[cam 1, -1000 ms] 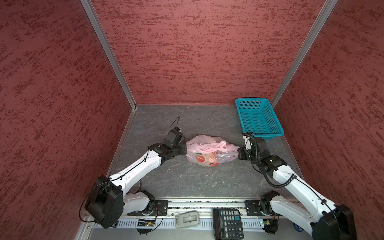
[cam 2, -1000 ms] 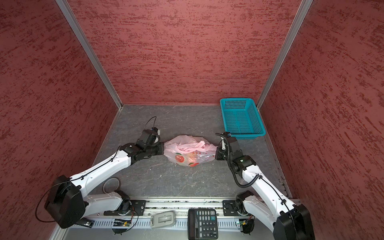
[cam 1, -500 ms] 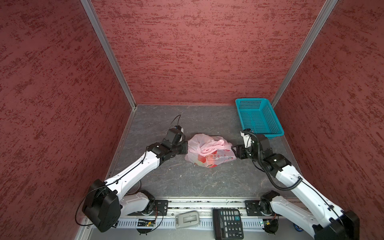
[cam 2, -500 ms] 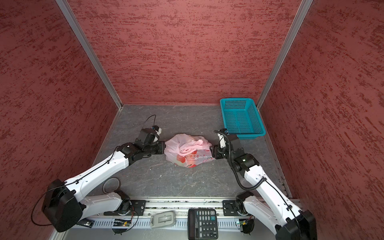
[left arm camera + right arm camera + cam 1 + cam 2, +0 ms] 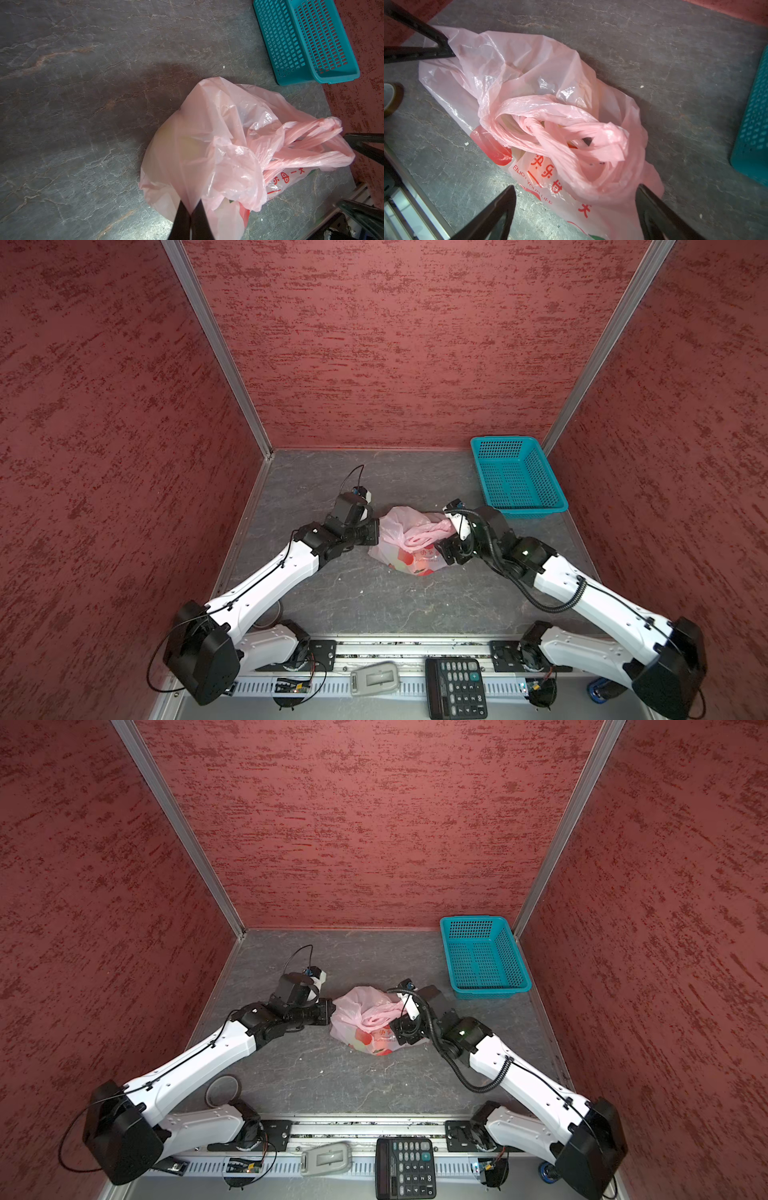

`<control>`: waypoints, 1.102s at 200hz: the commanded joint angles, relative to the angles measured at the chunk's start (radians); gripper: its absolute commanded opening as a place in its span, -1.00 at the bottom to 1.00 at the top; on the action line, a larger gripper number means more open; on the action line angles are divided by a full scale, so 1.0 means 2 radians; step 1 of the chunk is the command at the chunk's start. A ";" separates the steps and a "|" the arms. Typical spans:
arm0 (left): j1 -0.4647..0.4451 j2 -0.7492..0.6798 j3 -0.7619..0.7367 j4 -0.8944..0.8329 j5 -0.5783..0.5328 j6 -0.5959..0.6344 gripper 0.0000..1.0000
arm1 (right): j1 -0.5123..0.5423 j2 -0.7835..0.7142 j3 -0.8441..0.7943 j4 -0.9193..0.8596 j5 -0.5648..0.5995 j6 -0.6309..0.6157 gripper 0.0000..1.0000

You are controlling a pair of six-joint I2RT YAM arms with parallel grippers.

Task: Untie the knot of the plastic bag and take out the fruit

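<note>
Two claws flank the plastic bag (image 5: 395, 537), which lies slumped at the middle of the desk (image 5: 374, 601) in both top views. The left claw (image 5: 191, 204) is pinched tight on a fold of film at the bag's 9 o'clock edge. The right claw (image 5: 575, 187) stands spread wide at the 3 o'clock side, jaws either side of the handle loops (image 5: 571, 149), gripping nothing.

The knot (image 5: 613, 133) shows in the right wrist view as a bunched pink lump among the loops; whether it is fully tied or half loosened I cannot tell. The fruit is inside, no more than dim colour through the film.

Closing here would likely gather both loops and bag wall together, and a pull would then cinch the knot tighter. The thin film could stretch or tear against the left pinch, or slip out of it and let the whole bag drag. The teal basket (image 5: 536, 511) sits well apart at 2 o'clock.
</note>
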 commanded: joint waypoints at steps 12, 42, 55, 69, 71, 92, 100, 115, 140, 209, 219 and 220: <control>-0.001 -0.016 0.009 0.000 0.001 0.006 -1.00 | 0.025 0.039 0.036 0.022 0.108 -0.020 0.52; -0.001 -0.025 0.001 0.000 -0.003 0.006 -1.00 | 0.029 0.055 0.040 0.041 0.159 -0.032 0.35; 0.000 -0.028 -0.001 0.000 -0.004 0.007 -1.00 | 0.029 0.064 0.041 0.043 0.163 -0.046 0.35; 0.000 -0.029 -0.003 0.001 -0.004 0.008 -1.00 | 0.029 0.074 0.042 0.044 0.164 -0.052 0.32; 0.001 -0.029 -0.003 0.001 -0.004 0.009 -1.00 | 0.029 0.076 0.042 0.045 0.165 -0.052 0.29; 0.005 -0.028 -0.004 0.001 -0.004 0.010 -1.00 | 0.029 0.076 0.041 0.050 0.164 -0.049 -0.26; 0.008 -0.027 -0.005 0.000 -0.005 0.010 -1.00 | 0.029 0.071 0.042 0.050 0.163 -0.044 -0.42; 0.015 -0.027 -0.012 -0.001 -0.005 0.010 -1.00 | 0.028 0.057 0.043 0.044 0.165 -0.034 -0.71; 0.038 -0.032 -0.031 -0.002 0.002 0.006 -1.00 | 0.019 0.029 0.038 0.030 0.165 -0.010 -1.00; 0.125 -0.040 -0.071 0.002 0.046 0.018 -1.00 | -0.094 -0.039 -0.016 0.019 0.078 0.076 -1.00; 0.129 -0.037 -0.068 0.001 0.047 0.022 -1.00 | -0.101 -0.042 -0.018 0.019 0.070 0.080 -1.00; 0.129 -0.037 -0.068 0.000 0.047 0.022 -1.00 | -0.102 -0.042 -0.019 0.019 0.070 0.080 -1.00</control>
